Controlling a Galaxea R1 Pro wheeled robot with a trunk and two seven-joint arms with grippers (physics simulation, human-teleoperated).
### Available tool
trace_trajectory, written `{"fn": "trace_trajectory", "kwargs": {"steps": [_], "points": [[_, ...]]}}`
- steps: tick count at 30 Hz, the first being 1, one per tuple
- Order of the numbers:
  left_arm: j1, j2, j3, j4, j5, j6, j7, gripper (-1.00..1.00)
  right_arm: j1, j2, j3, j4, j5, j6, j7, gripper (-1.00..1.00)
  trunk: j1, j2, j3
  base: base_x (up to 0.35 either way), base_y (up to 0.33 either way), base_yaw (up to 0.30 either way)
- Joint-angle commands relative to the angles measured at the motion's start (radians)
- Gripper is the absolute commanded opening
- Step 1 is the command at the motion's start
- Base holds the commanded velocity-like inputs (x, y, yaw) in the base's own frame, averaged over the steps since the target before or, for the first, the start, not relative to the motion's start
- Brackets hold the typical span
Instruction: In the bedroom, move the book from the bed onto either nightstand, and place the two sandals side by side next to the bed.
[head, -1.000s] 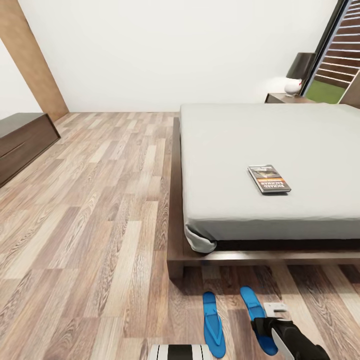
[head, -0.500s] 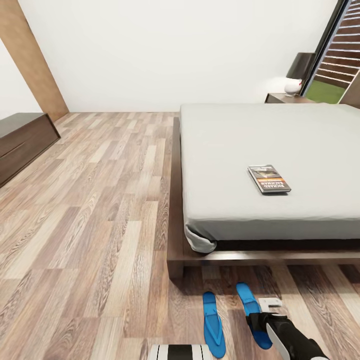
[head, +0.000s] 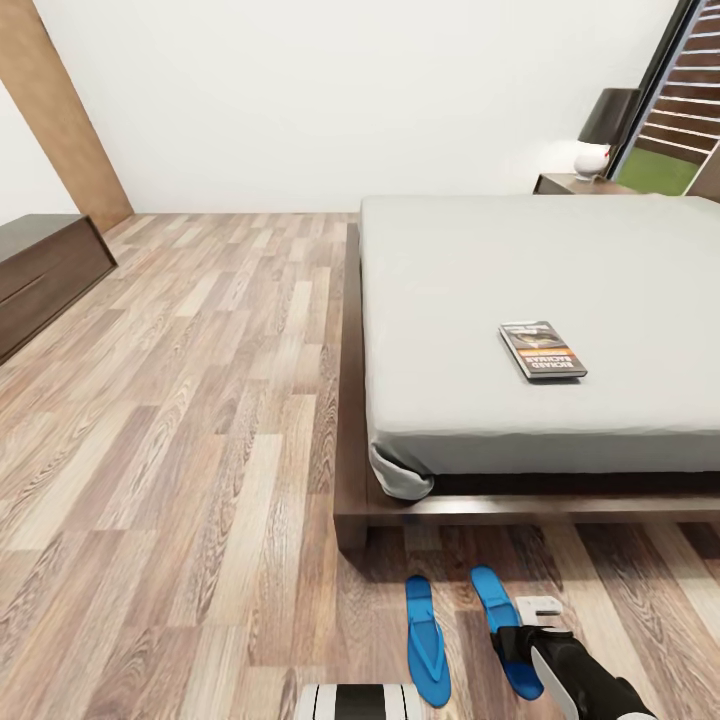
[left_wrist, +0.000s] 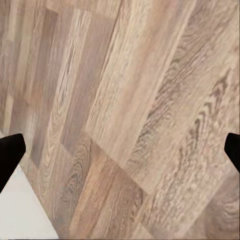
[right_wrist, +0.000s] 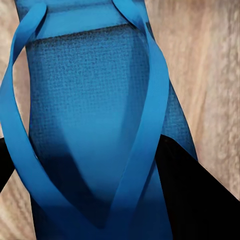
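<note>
Head view shows my right gripper (head: 527, 640) with fingers closed on the right sandal (head: 503, 628), beside the left sandal (head: 426, 640) near the bed (head: 520, 260) foot, to pair them; left fingers spread wide, empty. Book (head: 542, 350) waits on the mattress.

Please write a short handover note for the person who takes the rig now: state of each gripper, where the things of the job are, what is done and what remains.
Right gripper: fingers either side of the right sandal on the floor; whether it is clamped cannot be told.
Left gripper: open, over bare wood floor, holding nothing.
Left sandal: flat on the floor beside the right one, a gap between them, both at the foot of the bed.
Book: on the mattress, untouched.
Nightstand: at the far side of the bed, lamp on it.
Done: sandals roughly side by side.
Left: release the sandal, move the book to the nightstand.
</note>
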Motion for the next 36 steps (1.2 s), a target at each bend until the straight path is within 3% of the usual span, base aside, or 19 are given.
{"fn": "trace_trajectory", "kwargs": {"steps": [1,4,9,20,26,30,36], "points": [[0.000,0.001,-0.009,0.001,0.005,-0.008,0.059,1.00,0.000,-0.002,0.008,-0.002,-0.012,0.005,-0.007,-1.00,0.000,0.000,-0.001,0.000,0.000,0.000],[0.001,0.001,-0.009,0.001,0.004,-0.025,0.131,1.00,0.000,-0.002,0.008,-0.002,-0.011,0.005,-0.007,-1.00,0.000,0.000,-0.005,0.000,0.000,0.000],[0.001,0.004,-0.007,0.001,0.004,-0.049,0.172,1.00,0.000,-0.002,0.008,-0.002,-0.011,0.004,-0.007,-1.00,0.003,-0.002,-0.024,0.000,0.000,0.000],[0.002,0.003,-0.007,0.001,0.004,-0.058,0.209,1.00,0.000,-0.003,0.008,-0.002,-0.011,-0.039,-0.006,-1.00,0.006,-0.004,-0.055,0.000,0.000,0.000],[0.002,0.002,-0.007,0.001,0.004,-0.057,0.212,1.00,-0.009,0.002,0.008,-0.004,-0.012,-0.048,-0.006,-1.00,0.006,-0.004,-0.055,0.000,0.000,0.000],[0.001,0.003,-0.007,0.001,0.004,-0.057,0.212,1.00,-0.014,0.012,0.011,-0.003,-0.011,-0.081,-0.005,-1.00,0.006,-0.004,-0.055,0.000,0.000,0.000],[0.001,0.003,-0.007,0.001,0.004,-0.057,0.212,1.00,-0.017,0.026,0.013,-0.002,-0.011,-0.098,-0.005,-1.00,0.009,-0.005,-0.078,0.000,0.000,0.000]]}}
